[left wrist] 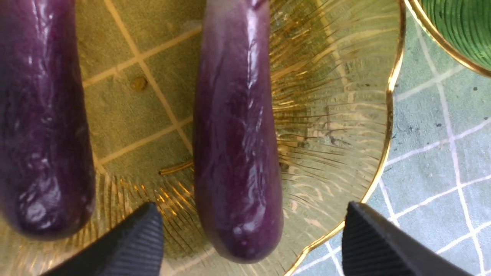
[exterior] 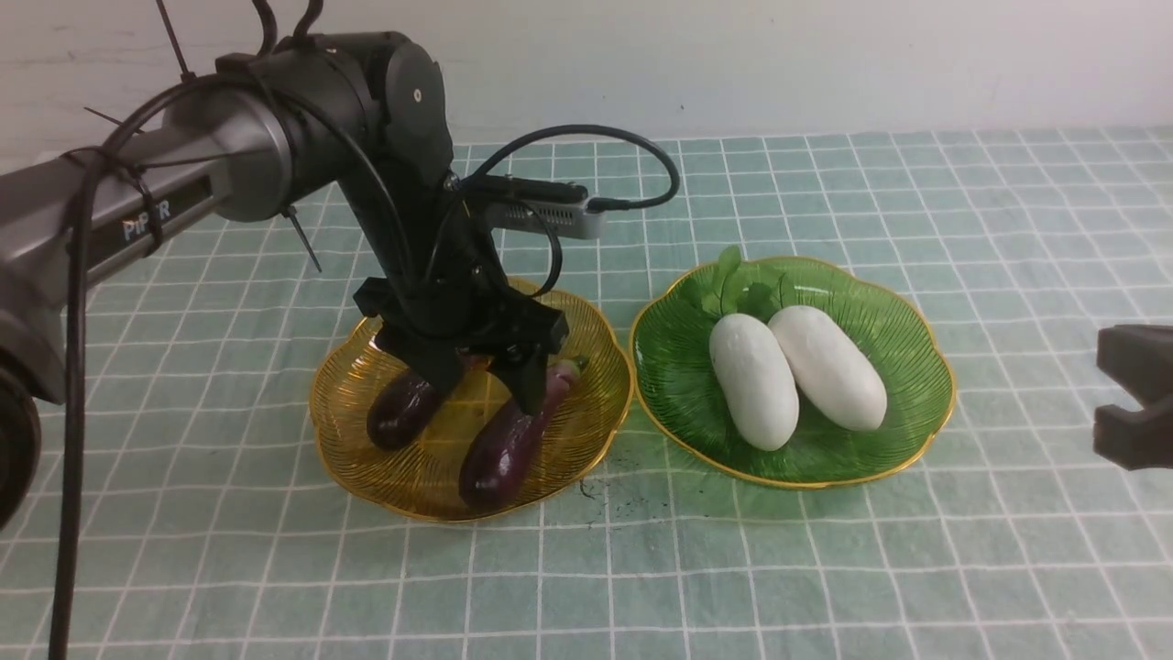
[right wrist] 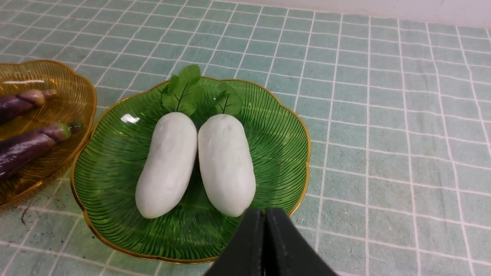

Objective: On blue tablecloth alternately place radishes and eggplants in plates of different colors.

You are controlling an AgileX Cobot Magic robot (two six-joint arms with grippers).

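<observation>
Hovering over the ribbed amber plate, the left gripper gapes empty, partly hiding two glossy purple eggplants lying in it. Just beside that plate, the scalloped green plate holds both smooth white radishes. Farther off, the right gripper is closed on nothing above the gridded blue tablecloth.

White lettering is showing on the grey link of the left arm, reading "PIP" then "R". A black strap is covering the letter between. Nothing else is reading clearly in any view.
</observation>
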